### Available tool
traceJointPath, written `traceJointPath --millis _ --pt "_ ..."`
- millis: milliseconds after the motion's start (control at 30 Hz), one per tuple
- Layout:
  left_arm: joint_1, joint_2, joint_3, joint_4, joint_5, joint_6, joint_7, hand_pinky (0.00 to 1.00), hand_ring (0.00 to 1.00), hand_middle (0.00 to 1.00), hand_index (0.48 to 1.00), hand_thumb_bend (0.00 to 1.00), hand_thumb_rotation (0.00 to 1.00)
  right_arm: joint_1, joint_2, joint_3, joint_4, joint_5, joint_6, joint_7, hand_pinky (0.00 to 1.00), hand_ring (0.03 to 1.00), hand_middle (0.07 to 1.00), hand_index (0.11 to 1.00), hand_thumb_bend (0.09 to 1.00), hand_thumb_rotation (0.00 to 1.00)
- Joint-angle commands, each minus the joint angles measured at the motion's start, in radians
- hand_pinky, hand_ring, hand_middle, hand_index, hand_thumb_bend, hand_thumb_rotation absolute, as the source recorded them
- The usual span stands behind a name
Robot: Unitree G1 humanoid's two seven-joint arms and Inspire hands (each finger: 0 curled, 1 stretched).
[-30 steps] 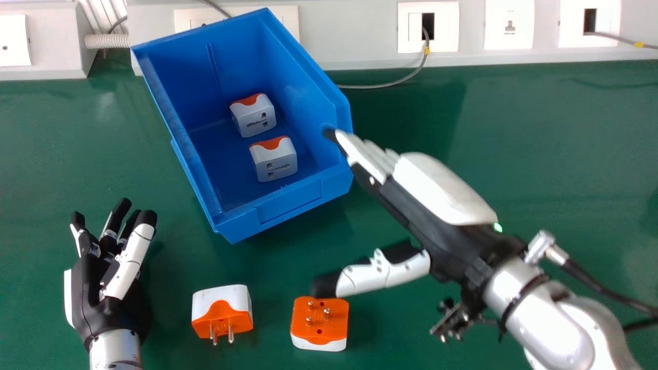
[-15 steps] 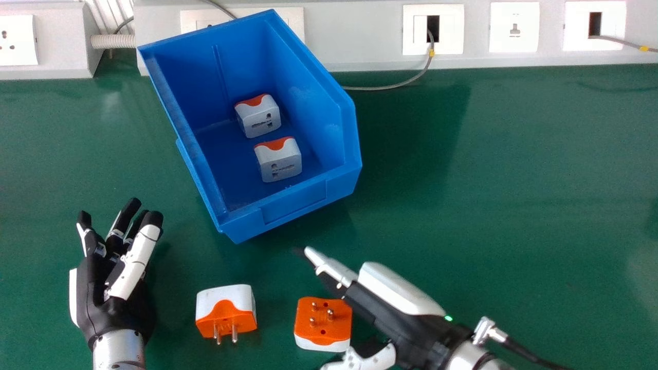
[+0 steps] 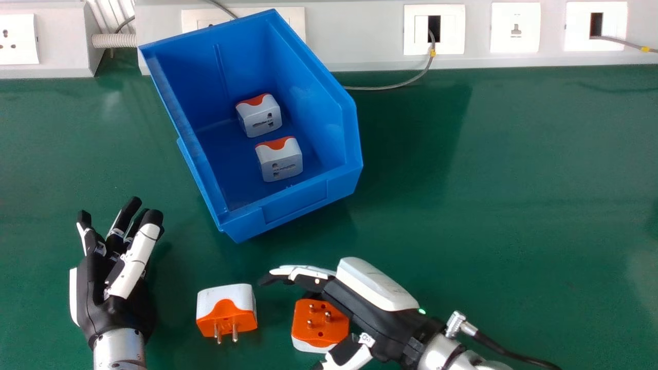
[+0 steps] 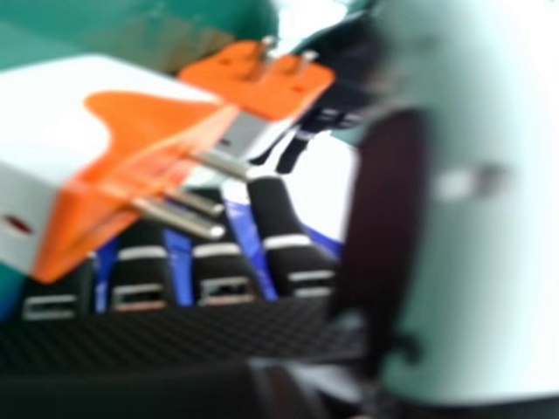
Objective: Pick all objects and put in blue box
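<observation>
left hand (image 3: 113, 295) lower l, fingers relaxed. left adapter (image 3: 226, 311) btm ctr-l, prongs twd btm edge. blue box (image 3: 295, 203) upper ctr-l, long axis upper l to lower r. right adapter (image 3: 320, 329) btm ctr, pins up, beside right hand (image 3: 372, 313), fingers loosely open.

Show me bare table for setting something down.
Widest: green table right of the blue box, between socket strip and right robot hand. Smaller: left of the box, beyond left robot hand. Crowded: around the two loose adapters, right robot hand over one.

green tabletop (image 3: 514, 180), white sockets (image 3: 515, 25), grey cable (image 3: 380, 88)
</observation>
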Motion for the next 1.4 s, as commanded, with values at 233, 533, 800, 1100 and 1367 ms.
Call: traceJointPath --millis 233,533,800,1100,1367 --pt "0.081 -0.040 -0.005 0.056 0.010 0.081 0.038 0.83 0.85 0.85 0.801 0.69 0.07 -0.035 0.000 0.005 0.057 -0.070 -0.025 -0.167 0.36 0.428 0.505 0.500 0.503 0.00" --pt "0.074 -0.041 -0.002 0.055 0.006 0.079 0.044 0.81 0.83 0.84 0.795 0.70 0.06 -0.040 -0.009 -0.011 0.047 -0.064 -0.037 -0.183 0.35 0.413 0.499 0.481 0.499 0.00" --pt "0.081 -0.044 -0.002 0.050 0.005 0.076 0.035 0.81 0.84 0.85 0.801 0.69 0.07 -0.033 -0.015 -0.026 0.027 -0.052 -0.052 -0.189 0.34 0.413 0.508 0.459 0.498 0.00" --pt "0.078 -0.044 -0.008 0.049 0.010 0.079 0.043 0.81 0.84 0.85 0.796 0.70 0.06 -0.018 -0.017 -0.048 -0.013 -0.050 -0.095 -0.245 0.34 0.419 0.510 0.450 0.498 0.00" --pt "0.055 -0.043 -0.009 0.062 0.011 0.082 0.048 0.81 0.84 0.85 0.803 0.69 0.07 -0.048 -0.054 -0.162 -0.284 -0.034 -0.116 -0.290 0.33 0.424 0.507 0.457 0.498 0.00"
